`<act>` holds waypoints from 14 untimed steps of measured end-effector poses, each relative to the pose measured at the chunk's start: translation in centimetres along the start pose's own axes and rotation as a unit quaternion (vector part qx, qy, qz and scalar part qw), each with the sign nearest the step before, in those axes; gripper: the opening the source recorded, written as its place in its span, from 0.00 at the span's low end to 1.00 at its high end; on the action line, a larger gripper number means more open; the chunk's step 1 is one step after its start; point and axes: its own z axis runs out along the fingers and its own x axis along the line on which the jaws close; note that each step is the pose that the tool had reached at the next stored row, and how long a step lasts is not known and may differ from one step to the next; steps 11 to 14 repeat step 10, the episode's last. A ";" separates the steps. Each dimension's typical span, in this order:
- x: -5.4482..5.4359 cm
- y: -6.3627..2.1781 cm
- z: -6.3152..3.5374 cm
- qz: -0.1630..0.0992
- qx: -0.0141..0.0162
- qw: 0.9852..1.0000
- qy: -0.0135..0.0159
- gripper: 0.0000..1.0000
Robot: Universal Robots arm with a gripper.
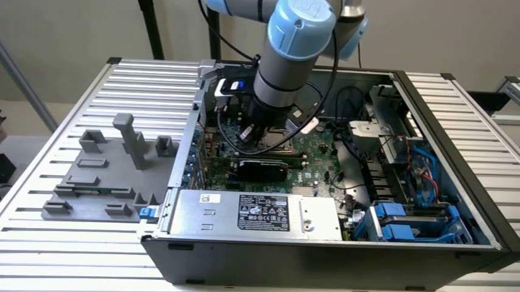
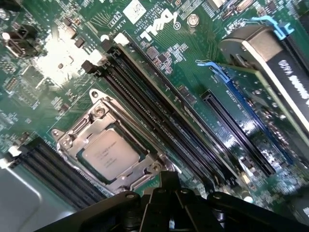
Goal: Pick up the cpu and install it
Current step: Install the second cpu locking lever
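CPU seated in socket, gripper empty above it.

Exterior view: arm reaches into the open PC case (image 1: 455, 182), over the motherboard (image 1: 313, 152).
Wrist view: cpu (image 2: 112, 153) lies flat inside the socket frame (image 2: 104, 140), beside the RAM slots (image 2: 159, 121); gripper (image 2: 166, 186) pressed together, holding nothing. Looks like the install step; next likely needs a clean retreat.

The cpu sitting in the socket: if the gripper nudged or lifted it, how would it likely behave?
The cpu is a thin flat square with a metal top, so probably stiff and light. It lies inside the socket frame, so a sideways push would likely be blocked. The smooth lid looks slippery, and it gives the gripper little edge to grasp.
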 end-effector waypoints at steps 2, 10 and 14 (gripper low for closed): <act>0.0 -0.15 -0.52 0.000 0.000 1.000 0.000 0.11; 0.1 -0.16 -0.58 0.000 0.000 1.000 0.000 0.11; 0.1 -0.16 -0.58 0.000 0.000 1.000 0.000 0.11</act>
